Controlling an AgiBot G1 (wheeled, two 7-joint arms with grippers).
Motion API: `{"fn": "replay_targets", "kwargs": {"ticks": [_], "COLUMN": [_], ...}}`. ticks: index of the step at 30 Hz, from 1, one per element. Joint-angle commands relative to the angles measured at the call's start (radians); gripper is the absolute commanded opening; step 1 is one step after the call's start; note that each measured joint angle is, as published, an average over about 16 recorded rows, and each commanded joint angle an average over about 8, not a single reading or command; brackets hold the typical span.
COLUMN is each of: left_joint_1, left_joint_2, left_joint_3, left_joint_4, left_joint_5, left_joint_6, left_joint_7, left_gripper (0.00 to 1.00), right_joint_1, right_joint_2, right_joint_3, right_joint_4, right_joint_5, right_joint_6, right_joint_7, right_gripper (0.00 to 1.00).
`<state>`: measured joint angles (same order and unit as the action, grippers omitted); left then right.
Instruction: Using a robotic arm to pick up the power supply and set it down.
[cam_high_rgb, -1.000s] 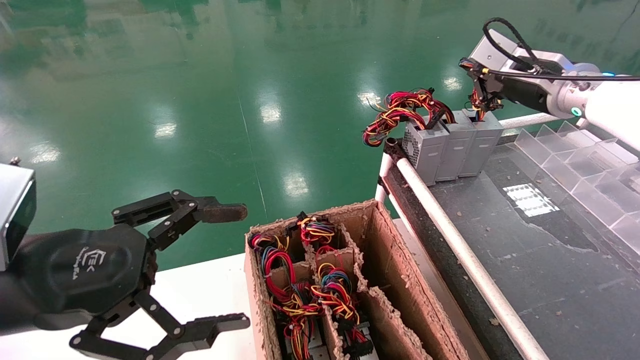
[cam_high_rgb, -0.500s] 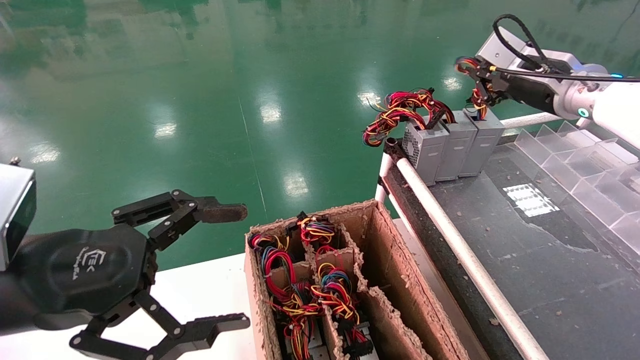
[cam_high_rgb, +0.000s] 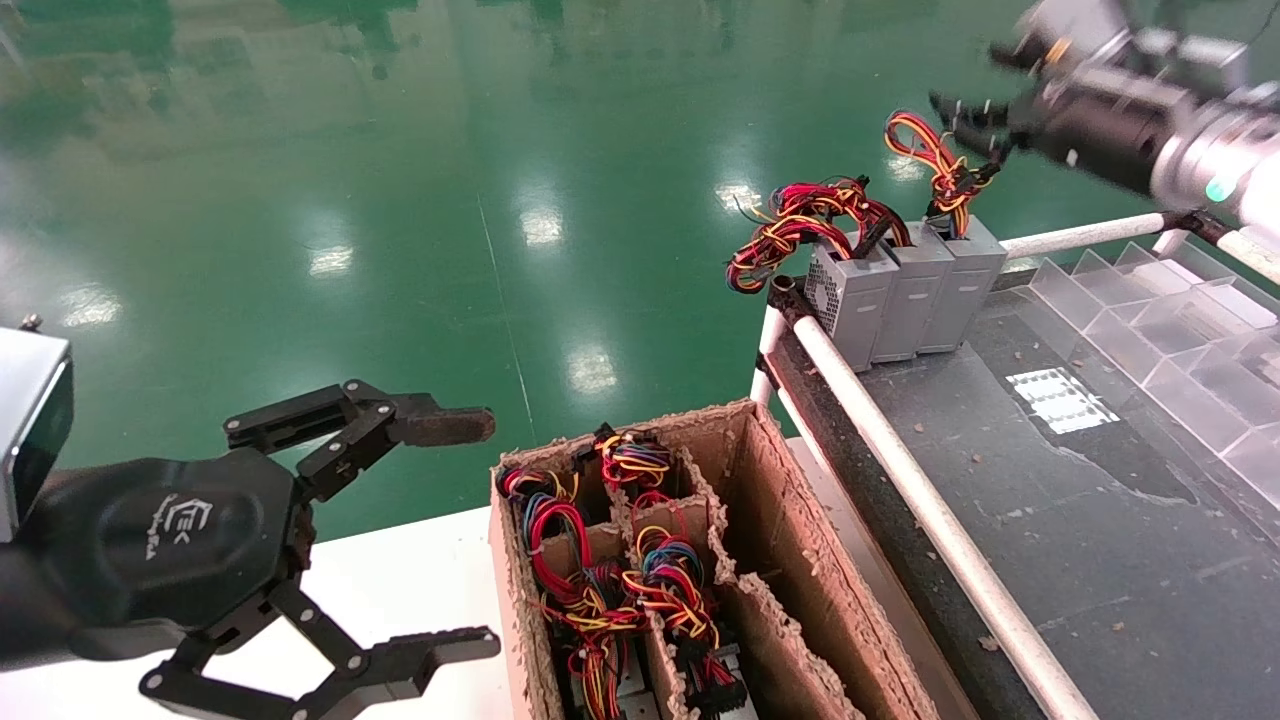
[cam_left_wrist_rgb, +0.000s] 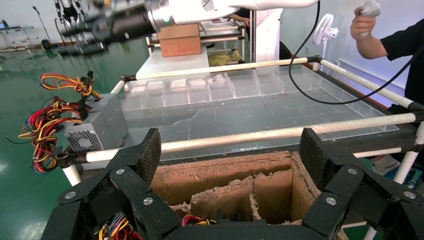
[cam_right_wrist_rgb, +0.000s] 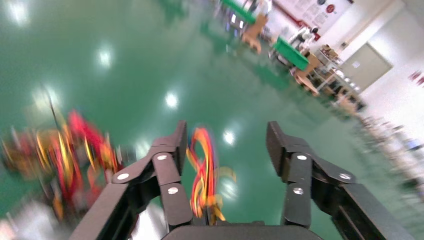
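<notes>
The power supply (cam_high_rgb: 966, 288) is the rightmost of three upright grey boxes at the far corner of the dark table. Its orange, yellow and red wire bundle (cam_high_rgb: 932, 150) stands up free above it. My right gripper (cam_high_rgb: 965, 112) hovers above and to the right of those wires, open and holding nothing. In the right wrist view the wires (cam_right_wrist_rgb: 202, 170) show between the spread fingers of the right gripper (cam_right_wrist_rgb: 227, 145), untouched. My left gripper (cam_high_rgb: 488, 533) is parked open at the lower left, beside the cardboard box; its wrist view shows the left gripper (cam_left_wrist_rgb: 231, 152) empty.
Two like grey boxes (cam_high_rgb: 870, 300) with a drooping red-black wire tangle (cam_high_rgb: 790, 235) stand beside the power supply. A divided cardboard box (cam_high_rgb: 775, 520) holds several wired units. A white pipe rail (cam_high_rgb: 900, 480) edges the table; clear plastic bins (cam_high_rgb: 1150, 330) line its right side. A person (cam_left_wrist_rgb: 395, 45) stands beyond.
My right gripper has risen and drawn back to the right, off the top of the power supply. The wire bundle now stands higher. The left arm has not moved.
</notes>
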<state>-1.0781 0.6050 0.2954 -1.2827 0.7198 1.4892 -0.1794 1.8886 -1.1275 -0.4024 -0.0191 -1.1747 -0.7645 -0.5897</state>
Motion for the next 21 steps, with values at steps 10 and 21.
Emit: {"fn": "replay_targets", "kwargs": {"ticks": [10,21], "left_joint_1": [0.0,0.0], "left_joint_2": [0.0,0.0], "left_joint_3": [0.001,0.001], "left_joint_4": [0.001,0.001], "left_joint_5": [0.0,-0.001], "left_joint_6": [0.0,0.0], "left_joint_7": [0.0,0.001], "left_gripper": [1.0,1.0], "right_joint_1": [-0.033,-0.185], "right_joint_2": [0.055,0.145], "right_joint_3": [0.077,0.086], "right_joint_4": [0.069,0.309], "right_joint_5": [0.127,0.189], "right_joint_6": [-0.169,-0.278], "right_joint_7": [0.166,0.285], "right_gripper": [1.0,1.0]}}
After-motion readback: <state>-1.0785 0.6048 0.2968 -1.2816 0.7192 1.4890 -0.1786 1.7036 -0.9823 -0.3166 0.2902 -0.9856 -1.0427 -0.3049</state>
